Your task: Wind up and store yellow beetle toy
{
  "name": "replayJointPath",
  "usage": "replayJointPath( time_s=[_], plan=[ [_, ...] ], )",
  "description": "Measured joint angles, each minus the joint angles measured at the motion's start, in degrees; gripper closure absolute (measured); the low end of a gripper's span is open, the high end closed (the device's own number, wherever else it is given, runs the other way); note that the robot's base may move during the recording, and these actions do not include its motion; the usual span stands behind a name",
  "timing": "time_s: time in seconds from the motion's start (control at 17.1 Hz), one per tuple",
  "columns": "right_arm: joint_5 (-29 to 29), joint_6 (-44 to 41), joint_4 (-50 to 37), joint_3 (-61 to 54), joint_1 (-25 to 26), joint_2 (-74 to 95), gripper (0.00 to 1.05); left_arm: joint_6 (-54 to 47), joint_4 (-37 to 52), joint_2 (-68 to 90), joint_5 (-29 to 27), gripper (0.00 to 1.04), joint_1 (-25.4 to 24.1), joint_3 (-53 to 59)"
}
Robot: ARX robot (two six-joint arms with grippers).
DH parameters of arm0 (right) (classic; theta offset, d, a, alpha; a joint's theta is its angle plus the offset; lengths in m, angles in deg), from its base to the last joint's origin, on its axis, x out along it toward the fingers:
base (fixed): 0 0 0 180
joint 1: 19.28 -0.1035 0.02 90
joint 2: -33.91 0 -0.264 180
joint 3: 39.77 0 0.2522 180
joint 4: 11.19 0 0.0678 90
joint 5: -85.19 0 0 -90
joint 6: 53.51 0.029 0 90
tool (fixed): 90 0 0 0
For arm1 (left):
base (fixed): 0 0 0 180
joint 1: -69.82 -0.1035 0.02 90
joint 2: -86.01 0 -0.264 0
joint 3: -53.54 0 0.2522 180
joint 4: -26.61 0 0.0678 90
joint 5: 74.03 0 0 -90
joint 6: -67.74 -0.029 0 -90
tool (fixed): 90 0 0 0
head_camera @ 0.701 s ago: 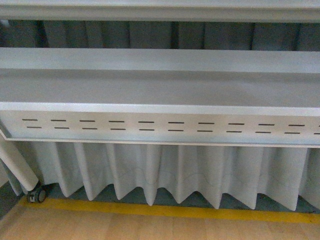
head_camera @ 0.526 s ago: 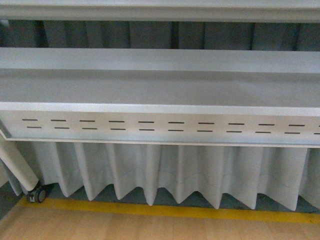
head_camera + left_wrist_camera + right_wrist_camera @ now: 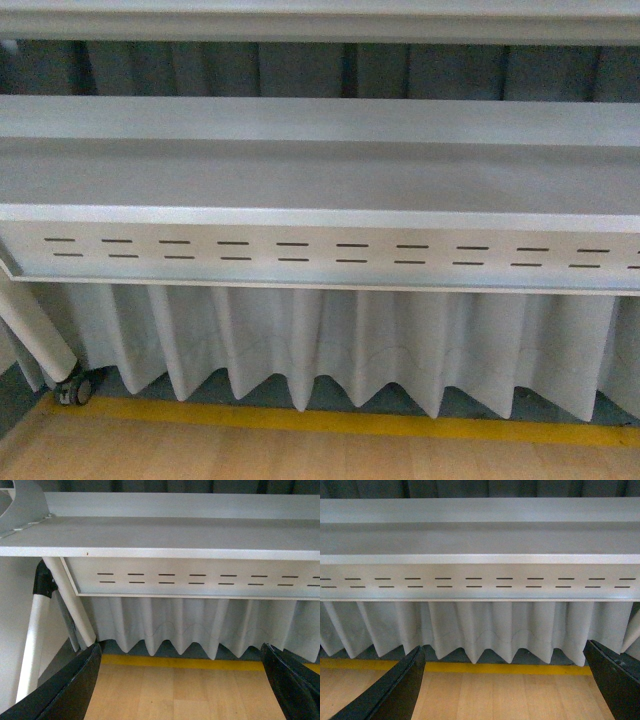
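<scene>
1. The grey surface fills the upper half of the front view edge to edge. A slotted front panel runs just under its lip. We don't see anything yellow on the part that shows.
2. Below that, a pale pleated curtain hangs across the middle of the frame. It ends just above a yellow floor stripe, with wooden floor along the bottom edge.
3. At the lower left of the frame there's a slanted white leg with a little caster at its foot.
4. The left claw is spread wide with nothing between its fingers, and the right claw is the same. Both wrist cameras look at the panel and curtain, so we reckon the arms are sitting low in front of the surface.
5. The yellow beetle toy doesn't show in any of the three views, so we honestly can't say where it is.
6. Our guess is we're at the very start and no winding or storing is in hand yet. The next move calls for getting the toy in sight, probably by bringing the arms up over the surface. After that, one wide-open claw has to close around it.
</scene>
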Motion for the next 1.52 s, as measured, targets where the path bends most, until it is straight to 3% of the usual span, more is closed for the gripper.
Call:
replayJointPath(
  time_s=[1.52],
  plan=[
    [0.0, 0.2, 0.0, 0.0, 0.0, 0.0, 0.07, 0.0, 0.0, 0.0, 0.0, 0.07, 0.0, 0.0]
  ],
)
